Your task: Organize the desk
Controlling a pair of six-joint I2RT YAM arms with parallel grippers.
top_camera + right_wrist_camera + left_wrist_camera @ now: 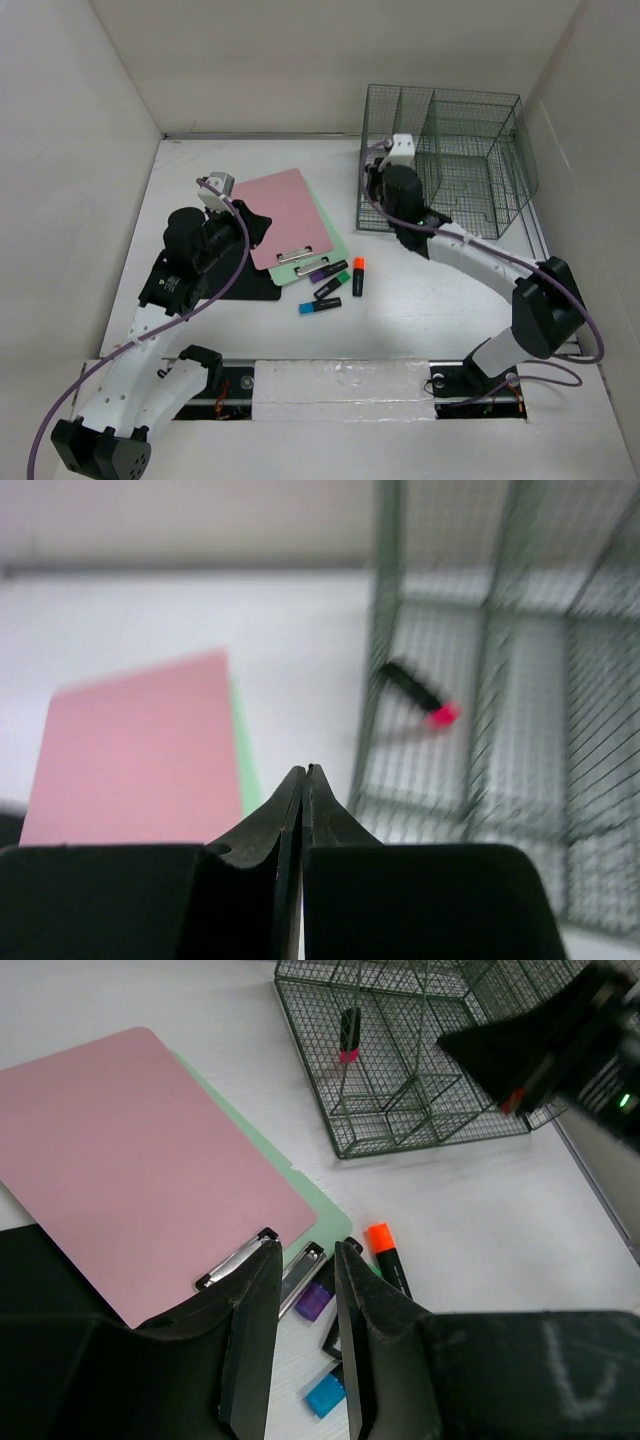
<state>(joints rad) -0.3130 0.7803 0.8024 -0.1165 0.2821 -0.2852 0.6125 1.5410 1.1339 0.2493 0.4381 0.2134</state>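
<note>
The white desk point(450, 300) holds a pink clipboard point(285, 215) lying on a green clipboard point(322, 255). Purple point(328, 272), orange point(358, 276) and blue point(320, 306) highlighters lie just in front of them. My left gripper point(260, 224) hovers over the pink clipboard's left edge; in the left wrist view point(306, 1250) its jaws stand a little apart and empty. My right gripper point(372, 172) is beside the green wire rack point(445, 160), shut and empty in the right wrist view point(305, 770). A pink-capped highlighter point(420, 695) lies inside the rack.
A flat black sheet point(245, 285) lies under my left arm. White walls border the desk on the left, back and right. The rack point(420, 1060) stands at the back right, with my right arm point(560, 1040) next to it.
</note>
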